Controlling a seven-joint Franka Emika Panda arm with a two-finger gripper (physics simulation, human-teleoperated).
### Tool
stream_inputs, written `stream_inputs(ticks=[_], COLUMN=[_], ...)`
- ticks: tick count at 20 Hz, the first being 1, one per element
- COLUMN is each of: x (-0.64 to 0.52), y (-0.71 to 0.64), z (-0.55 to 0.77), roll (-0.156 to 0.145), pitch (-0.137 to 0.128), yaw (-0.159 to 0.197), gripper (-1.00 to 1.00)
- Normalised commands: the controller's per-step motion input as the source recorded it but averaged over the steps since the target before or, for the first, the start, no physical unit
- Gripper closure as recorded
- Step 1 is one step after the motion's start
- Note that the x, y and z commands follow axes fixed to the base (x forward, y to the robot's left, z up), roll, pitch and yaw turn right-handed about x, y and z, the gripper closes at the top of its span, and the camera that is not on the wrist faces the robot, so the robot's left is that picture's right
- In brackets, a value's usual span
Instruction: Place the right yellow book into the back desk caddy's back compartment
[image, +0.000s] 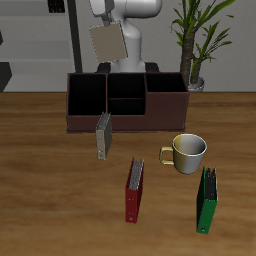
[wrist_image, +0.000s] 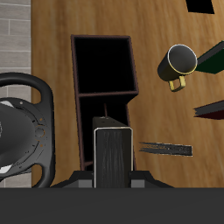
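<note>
Exterior view first: the right yellow book (image: 108, 43) hangs in the air above the back desk caddy (image: 126, 103), over the caddy's back wall and in front of the robot's white body. The gripper itself shows above the book, but how far it is parted cannot be told here. The back compartment (image: 126, 92) sits below the raised book, between the caddy's two larger end sections. In front of the caddy, nearer the table's front edge, a twin grey-tan book (image: 102, 136) stands upright, with a mug (image: 187, 152), a red book (image: 134, 189) and a green book (image: 207, 201) farther forward still.

Wrist view: the gripper (wrist_image: 112, 171) is closed on the right yellow book (wrist_image: 112, 156), whose striped page edges fill the space between the fingers. Beyond the book's end lie the caddy's dark sections, the back compartment (wrist_image: 107, 110) just past it. The mug (wrist_image: 179, 62) lies well to the caddy's side, and the twin grey-tan book (wrist_image: 164, 148) lies beside the held book
</note>
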Motion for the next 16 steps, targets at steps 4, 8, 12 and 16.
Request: stream_inputs(ticks=[4, 8, 12, 16], x=[0.06, 0.02, -0.02, 0.02], y=[-0.01, 0.15, 0.21, 0.16], z=[-0.01, -0.08, -0.1, -0.13], roll=[-0.003, 0.04, 0.048, 0.035], pitch=[-0.018, 0.001, 0.011, 0.023], yaw=[0.035, 0.022, 0.031, 0.01], gripper=[1.0, 1.0, 1.0, 1.0])
